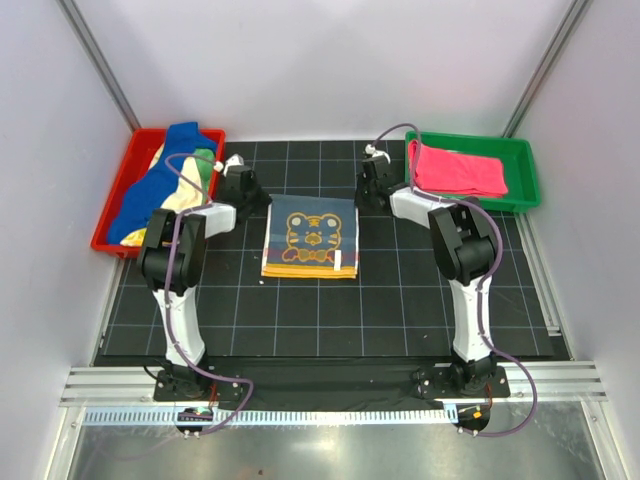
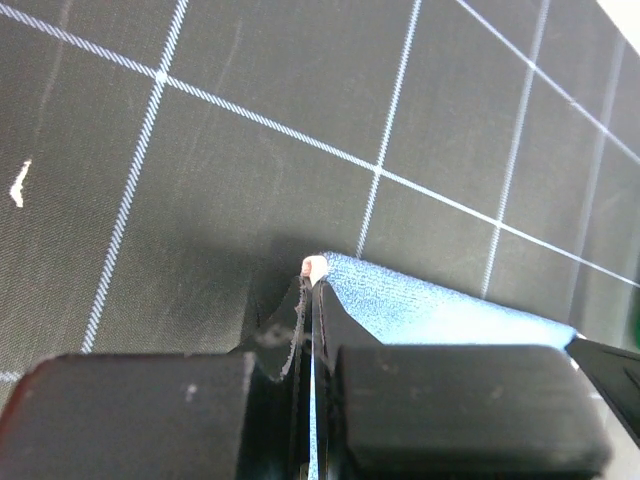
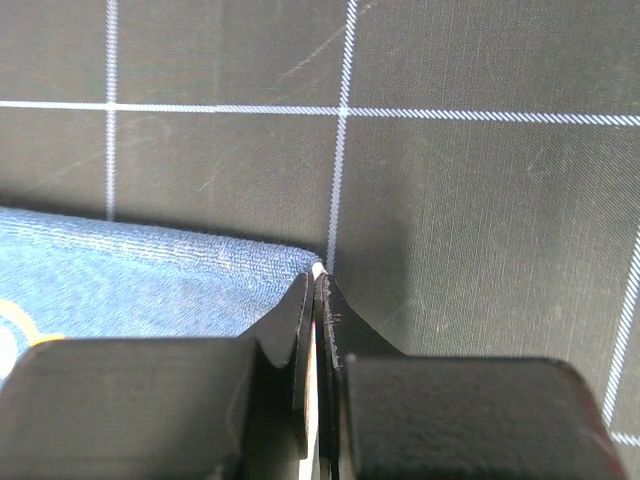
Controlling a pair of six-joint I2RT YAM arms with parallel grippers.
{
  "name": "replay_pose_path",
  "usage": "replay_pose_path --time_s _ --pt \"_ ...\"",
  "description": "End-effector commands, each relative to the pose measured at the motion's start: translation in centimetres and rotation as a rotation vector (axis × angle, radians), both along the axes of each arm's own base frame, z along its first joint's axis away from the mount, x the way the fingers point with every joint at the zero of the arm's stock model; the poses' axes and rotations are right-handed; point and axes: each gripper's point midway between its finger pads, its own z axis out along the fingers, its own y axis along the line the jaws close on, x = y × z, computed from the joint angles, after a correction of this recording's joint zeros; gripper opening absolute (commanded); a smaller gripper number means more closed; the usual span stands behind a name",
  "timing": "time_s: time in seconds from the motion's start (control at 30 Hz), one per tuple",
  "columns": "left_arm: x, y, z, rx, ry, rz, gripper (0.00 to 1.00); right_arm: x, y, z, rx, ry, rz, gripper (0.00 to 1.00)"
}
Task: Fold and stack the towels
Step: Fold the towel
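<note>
The tiger towel (image 1: 310, 235) lies on the black mat between the arms, blue side with the tiger face up and an orange-yellow band along its near edge. My left gripper (image 1: 264, 200) is shut on the towel's far left corner. In the left wrist view the gripper (image 2: 312, 275) pinches the blue cloth (image 2: 440, 310) low over the mat. My right gripper (image 1: 361, 198) is shut on the far right corner. In the right wrist view the gripper (image 3: 318, 275) pinches the blue cloth (image 3: 150, 280) at its corner.
A red tray (image 1: 108, 215) at the back left holds a heap of blue, yellow and green towels (image 1: 165, 175). A green tray (image 1: 527, 175) at the back right holds a folded pink-red towel (image 1: 460, 168). White walls stand close on both sides.
</note>
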Motion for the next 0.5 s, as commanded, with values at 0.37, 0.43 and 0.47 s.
replay_pose_path --time_s 0.37,0.43,0.47 --pt "-2.1 -0.7 7.1 -0.23 -0.218 -0.088 0.0 -2.6 0.8 10.2 0.145 -0.275 -0.01 0.01" --pt "-3.4 -0.6 6.3 -0.228 -0.194 -0.092 0.0 -3.8 0.7 10.3 0.144 -0.277 -0.008 0.01" --pt "-3.8 -0.5 6.9 -0.229 -0.204 -0.091 0.0 -4.3 1.0 10.2 0.145 -0.277 -0.003 0.01"
